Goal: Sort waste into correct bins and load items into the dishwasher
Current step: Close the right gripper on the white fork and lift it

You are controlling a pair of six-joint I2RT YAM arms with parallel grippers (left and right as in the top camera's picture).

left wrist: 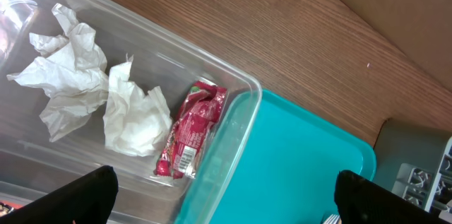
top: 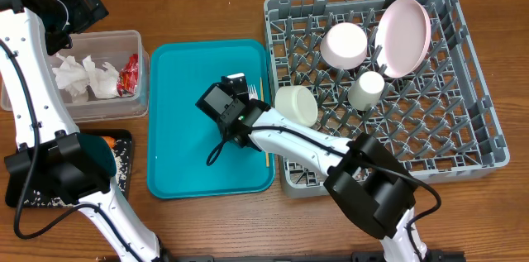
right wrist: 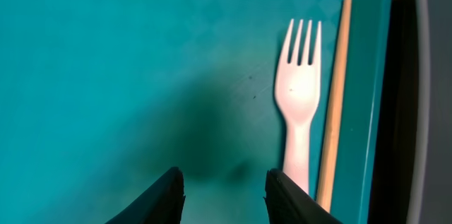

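Hovering over the teal tray [right wrist: 106, 75], the right gripper [right wrist: 224, 181] is held narrowly open and empty, seemingly aimed at the white fork [right wrist: 300, 90] lying beside the wooden stick [right wrist: 335, 97] at right of frame, while the left gripper [left wrist: 226, 194] is held wide over the tub [left wrist: 244, 86].

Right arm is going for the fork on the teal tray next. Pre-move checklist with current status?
1. Right pincer empty, fingers apart: ok.
2. Fork flat on the teal tray, nothing on top: ok.
3. Pincer centred over the fork: not ok, the handle lines up with one finger, not the gap.
4. Fork clear of the wooden stick: not ok, the stick lies close alongside.
5. Free pegs in the dish rack: ok, its front right part is bare.
6. Left pincer out of the way: ok, open above the clear tub.
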